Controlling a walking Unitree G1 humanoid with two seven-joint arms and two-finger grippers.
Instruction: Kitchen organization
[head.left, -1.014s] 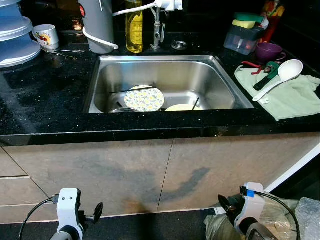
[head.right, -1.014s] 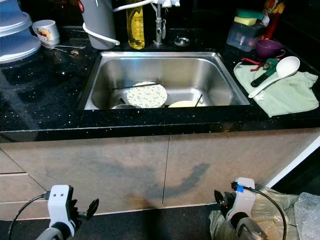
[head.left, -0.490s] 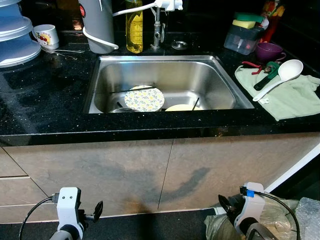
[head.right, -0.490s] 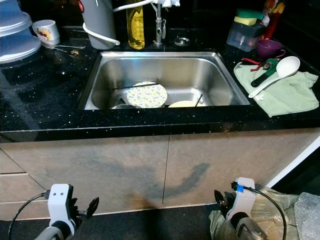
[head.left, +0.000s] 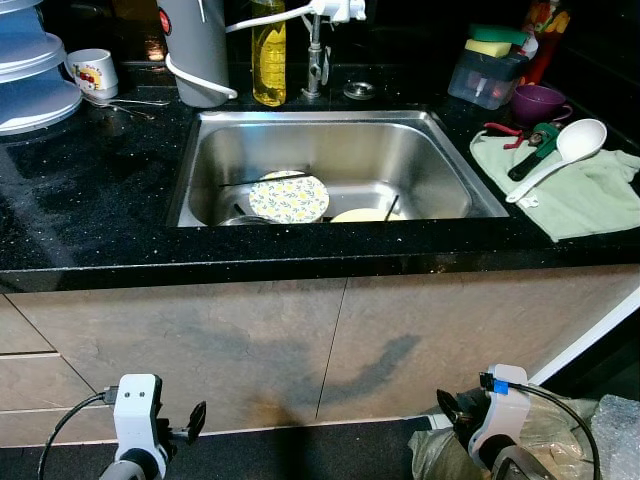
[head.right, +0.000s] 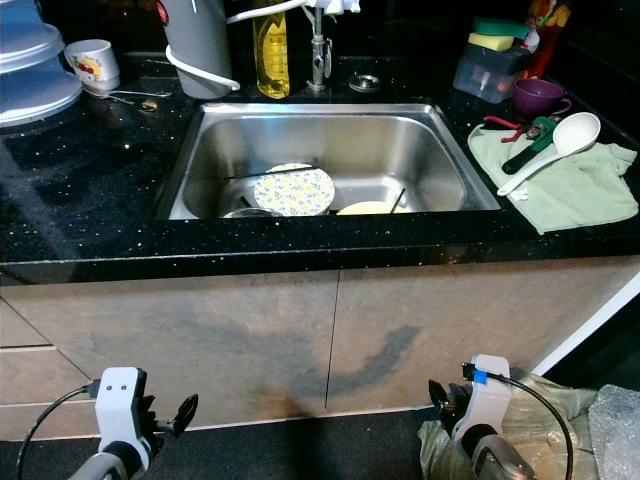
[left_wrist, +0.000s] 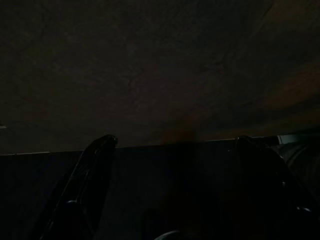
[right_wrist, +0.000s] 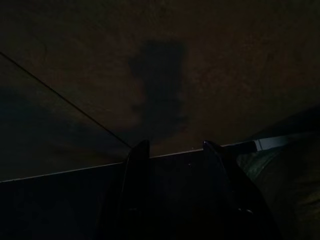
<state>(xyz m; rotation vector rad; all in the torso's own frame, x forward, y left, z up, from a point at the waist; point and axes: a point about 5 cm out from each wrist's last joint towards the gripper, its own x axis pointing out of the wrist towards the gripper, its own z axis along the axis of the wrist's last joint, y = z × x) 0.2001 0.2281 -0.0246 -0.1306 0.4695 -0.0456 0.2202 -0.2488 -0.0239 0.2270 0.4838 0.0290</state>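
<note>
Your left gripper (left_wrist: 172, 190) hangs low with fingers spread wide, your right gripper (right_wrist: 172, 192) narrower but parted — both empty, facing the cabinet doors (head.left: 330, 340); the floral plate (head.left: 288, 197) lies in the sink (head.left: 400, 135)

Beige cabinet doors (head.left: 300, 340) sit below the black counter edge, a vertical seam between them; dark floor (head.left: 300, 455) runs along their base; crumpled plastic bags (head.left: 590, 425) lie on the floor at the right, by the cabinet's corner.
</note>
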